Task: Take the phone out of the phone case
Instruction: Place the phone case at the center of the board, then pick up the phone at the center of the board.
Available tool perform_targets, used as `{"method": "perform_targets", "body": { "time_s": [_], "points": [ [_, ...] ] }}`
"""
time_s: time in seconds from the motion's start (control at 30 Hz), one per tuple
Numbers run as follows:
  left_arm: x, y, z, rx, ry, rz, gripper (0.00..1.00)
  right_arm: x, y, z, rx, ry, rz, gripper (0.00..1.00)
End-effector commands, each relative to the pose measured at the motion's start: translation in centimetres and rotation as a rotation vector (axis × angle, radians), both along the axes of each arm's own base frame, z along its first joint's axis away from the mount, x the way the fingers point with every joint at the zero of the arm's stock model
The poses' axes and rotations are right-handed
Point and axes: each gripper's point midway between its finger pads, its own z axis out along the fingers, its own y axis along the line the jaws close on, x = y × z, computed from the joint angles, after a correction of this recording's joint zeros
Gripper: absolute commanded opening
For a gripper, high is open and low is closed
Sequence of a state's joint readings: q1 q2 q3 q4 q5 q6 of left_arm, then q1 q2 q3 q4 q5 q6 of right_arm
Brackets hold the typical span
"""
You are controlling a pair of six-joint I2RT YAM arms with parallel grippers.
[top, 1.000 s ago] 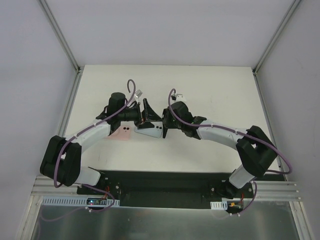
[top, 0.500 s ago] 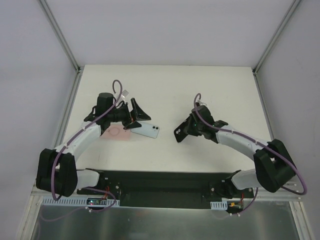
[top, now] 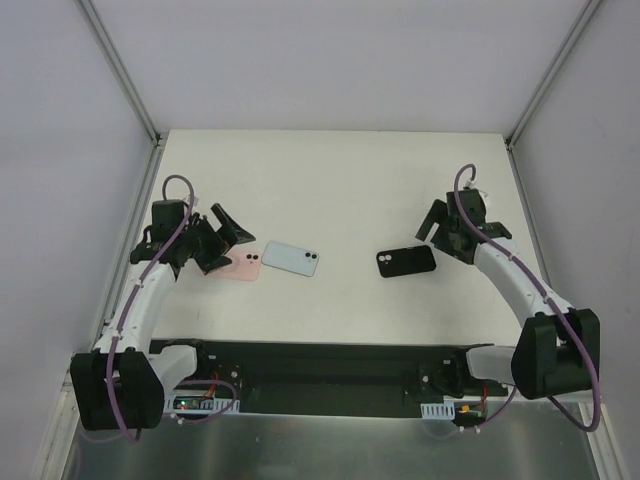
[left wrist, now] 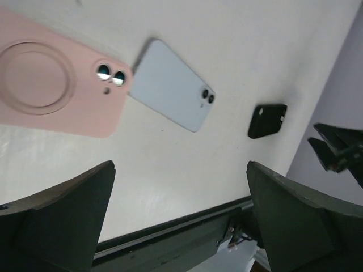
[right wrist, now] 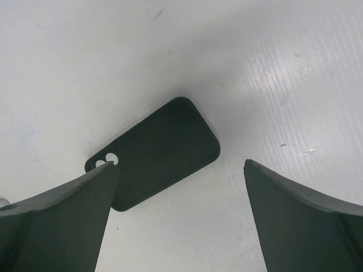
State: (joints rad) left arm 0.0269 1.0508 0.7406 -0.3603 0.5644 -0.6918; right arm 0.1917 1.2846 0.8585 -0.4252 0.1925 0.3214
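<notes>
Since the light-blue phone (top: 291, 258) lies bare and flat on the white table (top: 330, 180), back up with both lenses showing, I judge the extraction done; what remains looks like clearing the arms.

Left gripper (left wrist: 180, 170): well left of the phone, jaws spread wide, nothing between them. It hangs above the table edge of a pink case (top: 240, 265). My reading is that the wide spread is there simply so it stays off both items.

Pink case: just left of the phone, the near corners touching in the left wrist view. It has a moulded ring on the back, and shiny lenses fill its cutout, so it probably has a handset in it. Not the item worked here, as far as I can judge.

Black phone case (top: 406, 262): well right of the phone, flat on the table. Bare table shows through its camera cutout in the right wrist view, so it is empty. Set well apart, presumably so shell and handset read as separate.

Right gripper (right wrist: 181, 164): further right of the phone, above the black case, fingers parted wide, gripping nothing.
</notes>
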Motion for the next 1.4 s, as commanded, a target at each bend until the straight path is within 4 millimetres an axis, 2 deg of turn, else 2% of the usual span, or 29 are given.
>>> {"method": "perform_targets", "body": {
  "time_s": [0.0,0.07,0.2,0.3,0.33,0.4,0.43,0.47,0.5,0.53,0.57,0.6,0.73,0.87,1.03,1.07,1.3,1.37],
  "points": [
    [-2.5,4.3,-4.5,0.164,0.23,0.171,0.99,0.3,0.3,3.7,-0.05,-0.055,0.076,0.96],
    [-3.1,5.5,-5.7,0.215,0.298,0.231,0.99,0.3,1.3,4.1,-0.061,-0.059,0.129,0.97],
    [-4.4,6.5,-7.5,0.262,0.433,0.292,0.99,-0.3,4.8,3.3,-0.064,-0.033,0.249,0.97],
    [-4.2,6.8,-7.7,0.256,0.496,0.358,0.99,-0.7,6.9,2.5,-0.051,-0.018,0.304,0.97],
    [-3.8,6.7,-7.3,0.238,0.511,0.388,0.99,-0.7,7.5,2.4,-0.048,-0.017,0.318,0.97],
    [-3.1,7.2,-7.9,0.259,0.562,0.414,0.99,-1.0,8.7,2.1,-0.044,-0.008,0.347,0.97],
    [-2.4,7.6,-7.4,0.269,0.573,0.432,0.99,-1.0,8.9,1.9,-0.045,-0.004,0.355,0.97],
    [-2.2,7.7,-8.2,0.283,0.63,0.436,0.99,-1.2,9.3,2.0,-0.045,-0.006,0.366,0.97],
    [-1.9,7.8,-8.3,0.292,0.654,0.441,0.99,-1.3,9.5,1.9,-0.045,-0.005,0.369,0.97],
    [-0.6,8.1,-7.6,0.293,0.646,0.457,0.99,-1.4,9.6,1.9,-0.044,-0.003,0.373,0.97],
    [-0.6,8.3,-8.4,0.311,0.699,0.463,0.99,-1.5,9.6,2.2,-0.042,-0.012,0.376,0.97],
    [0.3,8.8,-8.2,0.325,0.695,0.485,0.99,-1.8,9.5,2.0,-0.04,-0.008,0.374,0.97],
    [1.4,9.1,-9.1,0.348,0.737,0.517,0.99,-2.6,9.1,2.1,-0.046,-0.011,0.372,0.97],
    [1.2,8.7,-10.0,0.368,0.778,0.527,0.99,-3.2,8.5,2.2,-0.053,-0.018,0.369,0.97],
    [1.2,7.8,-10.1,0.369,0.798,0.54,0.99,-3.8,8.3,1.8,-0.045,-0.013,0.369,0.97],
    [1.3,8.3,-10.5,0.404,0.805,0.555,0.99,-4.0,8.3,1.7,-0.043,-0.012,0.366,0.97],
    [1.3,8.4,-11.8,0.424,0.876,0.632,0.99,-4.7,7.7,1.7,-0.05,-0.015,0.363,0.97],
    [1.2,7.7,-12.1,0.445,0.878,0.622,0.99,-4.9,7.4,1.7,-0.057,-0.017,0.361,0.97]
  ]
}}
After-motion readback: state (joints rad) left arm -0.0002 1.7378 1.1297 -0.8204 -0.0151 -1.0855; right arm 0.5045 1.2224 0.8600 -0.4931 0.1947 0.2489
